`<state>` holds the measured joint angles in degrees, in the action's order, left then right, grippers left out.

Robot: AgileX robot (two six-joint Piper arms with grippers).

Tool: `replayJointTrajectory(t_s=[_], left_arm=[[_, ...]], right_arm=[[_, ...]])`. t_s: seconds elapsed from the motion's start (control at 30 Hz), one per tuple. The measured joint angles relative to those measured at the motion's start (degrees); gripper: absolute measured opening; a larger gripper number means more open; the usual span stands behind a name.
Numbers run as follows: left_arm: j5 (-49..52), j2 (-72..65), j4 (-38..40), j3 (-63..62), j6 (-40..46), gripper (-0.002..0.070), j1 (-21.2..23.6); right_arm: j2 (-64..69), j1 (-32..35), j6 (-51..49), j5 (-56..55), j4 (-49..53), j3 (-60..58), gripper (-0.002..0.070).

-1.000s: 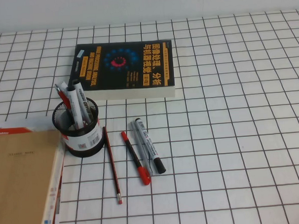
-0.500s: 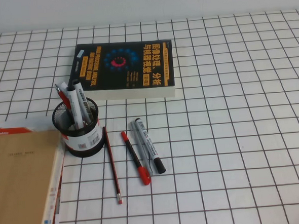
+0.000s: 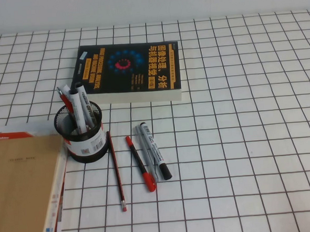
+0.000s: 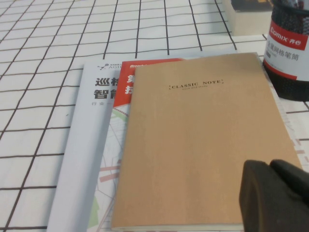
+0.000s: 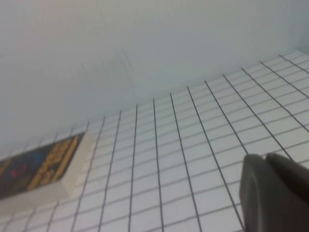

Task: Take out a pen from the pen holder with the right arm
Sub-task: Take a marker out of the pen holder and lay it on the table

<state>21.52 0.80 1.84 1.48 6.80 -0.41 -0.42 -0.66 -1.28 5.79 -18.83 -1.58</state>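
A black mesh pen holder (image 3: pixel 83 136) stands at the table's left, with a grey marker (image 3: pixel 78 105) and a red pen (image 3: pixel 66 102) sticking up out of it. Its red-and-white label (image 4: pixel 288 47) shows in the left wrist view. Neither arm appears in the high view. My left gripper (image 4: pixel 268 166) hovers shut over a tan notebook (image 4: pixel 203 135), with nothing between its fingers. My right gripper (image 5: pixel 264 159) is shut and empty above bare grid cloth, far from the holder.
On the cloth beside the holder lie a pencil (image 3: pixel 116 171), a red pen (image 3: pixel 141 163) and a grey marker (image 3: pixel 155 157). A dark book (image 3: pixel 128 70) lies behind them. The tan notebook (image 3: pixel 22 190) sits on booklets at the front left.
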Motion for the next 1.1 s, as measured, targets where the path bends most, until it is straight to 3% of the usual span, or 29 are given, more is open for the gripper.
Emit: replayJointTrajectory(t_s=[0.5, 0.67, 0.97, 1.1], left_arm=[[0.0, 0.0, 0.0, 0.0, 0.0, -0.0004, 0.0], [0.0, 0.0, 0.0, 0.0, 0.0, -0.0004, 0.0], [0.0, 0.0, 0.0, 0.0, 0.0, -0.0004, 0.0], [0.0, 0.0, 0.0, 0.0, 0.0, -0.0004, 0.0]], right_arm=[[0.0, 0.0, 0.0, -2.7, -11.5, 0.0, -0.0016], [2.2, 0.0, -0.1, 7.9, -13.0, 6.9, -0.0016], [22.9, 0.0, 0.9, 33.5, -9.4, 27.0, -0.0016], [31.1, 0.0, 2.2, 39.3, -5.5, 32.3, -0.0016]])
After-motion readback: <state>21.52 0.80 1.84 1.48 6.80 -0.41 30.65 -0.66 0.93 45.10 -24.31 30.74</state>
